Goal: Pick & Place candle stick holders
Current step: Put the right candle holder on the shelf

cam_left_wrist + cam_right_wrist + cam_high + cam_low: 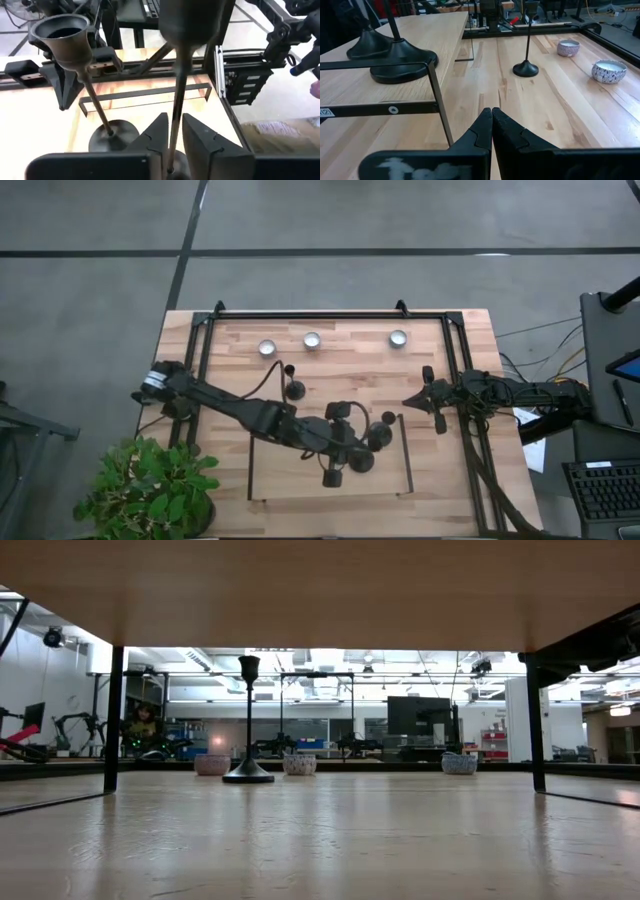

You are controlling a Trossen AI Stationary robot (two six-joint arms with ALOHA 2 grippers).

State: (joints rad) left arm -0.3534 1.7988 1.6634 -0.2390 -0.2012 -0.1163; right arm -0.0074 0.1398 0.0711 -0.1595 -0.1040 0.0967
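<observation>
Two black candle stick holders stand on their disc bases on a raised wooden shelf [290,475] near the table's front. My left gripper [174,145] is open around the thin stem [176,100] of the nearer one [360,462], well above its base. The other one [62,35] stands just beyond it. A third holder [295,388] stands on the table top itself, also seen in the low view [248,775]. My right gripper [492,112] rests shut at the table's right side [410,402], touching nothing. My left gripper has the holder's stem [173,135] between its parted fingers, which come at it nearly level from the table's left and lie across it. A sliver of space shows beside one finger [197,145]. I cannot tell whether the other finger touches the stem. The holder stands upright on the shelf.
Three small white candle cups [312,340] sit in a row along the far edge. A black frame [205,350] runs round the table. A potted plant [150,485] stands at the near left corner. There is bare wood between the shelf and the candle cups.
</observation>
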